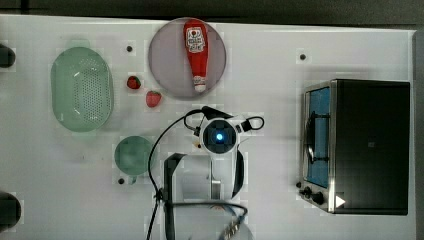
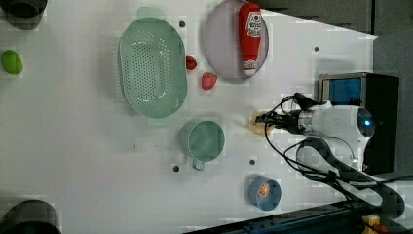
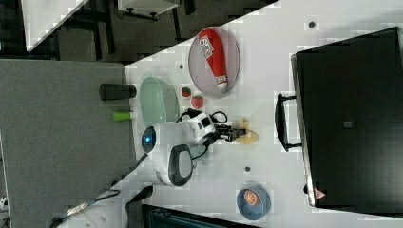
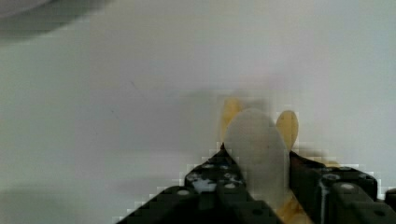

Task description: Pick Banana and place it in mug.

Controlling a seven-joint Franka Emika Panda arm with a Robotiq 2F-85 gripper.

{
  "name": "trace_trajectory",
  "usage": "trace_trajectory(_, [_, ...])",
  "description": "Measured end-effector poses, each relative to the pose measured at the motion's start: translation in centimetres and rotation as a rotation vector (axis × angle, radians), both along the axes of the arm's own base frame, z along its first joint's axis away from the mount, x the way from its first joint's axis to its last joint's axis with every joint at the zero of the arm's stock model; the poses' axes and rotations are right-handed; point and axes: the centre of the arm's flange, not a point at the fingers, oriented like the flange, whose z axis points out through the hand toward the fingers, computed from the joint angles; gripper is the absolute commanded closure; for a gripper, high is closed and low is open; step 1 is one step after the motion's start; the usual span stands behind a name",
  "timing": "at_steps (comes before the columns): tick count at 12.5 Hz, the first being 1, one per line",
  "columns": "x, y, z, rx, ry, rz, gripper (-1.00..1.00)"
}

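The banana (image 4: 254, 149) is a pale cream-yellow piece pinched between the two black fingers of my gripper (image 4: 257, 179), which is shut on it. In the left view the banana (image 2: 256, 123) sits low at the white table, at the tip of my gripper (image 2: 267, 119), to the right of the mug (image 2: 204, 140). The mug (image 1: 132, 155) is a round teal-green cup and stands apart from the gripper, at the top view's left of my wrist (image 1: 219, 136). The right view shows the banana (image 3: 248, 137) at the gripper's end (image 3: 237, 134).
A green perforated strainer (image 1: 81, 89) lies at the top view's left. Two strawberries (image 1: 133, 82) (image 1: 153, 98) sit beside a grey plate (image 1: 165, 55) bearing a ketchup bottle (image 1: 197, 52). A toaster oven (image 1: 367, 145) stands on the top view's right. A blue bowl (image 2: 264, 193) holds an orange slice.
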Motion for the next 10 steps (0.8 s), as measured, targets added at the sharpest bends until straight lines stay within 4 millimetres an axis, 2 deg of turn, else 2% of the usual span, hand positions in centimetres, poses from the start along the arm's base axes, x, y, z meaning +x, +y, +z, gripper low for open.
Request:
trace_trajectory(2, [-0.3, 0.0, 3.1, -0.006, 0.078, 0.013, 0.28])
trace_trajectory(3, [0.2, -0.4, 5.1, -0.010, 0.117, 0.006, 0.28])
trace_trajectory(5, [1.2, -0.9, 11.2, -0.007, 0.129, -0.007, 0.28])
trace_trajectory(7, [1.7, -0.9, 18.6, 0.011, 0.129, -0.026, 0.28])
trace_trajectory(9, [3.3, -0.7, 25.5, 0.023, 0.062, -0.028, 0.28])
trace_trajectory(10, [3.6, -0.6, 28.4, 0.029, 0.024, -0.028, 0.28])
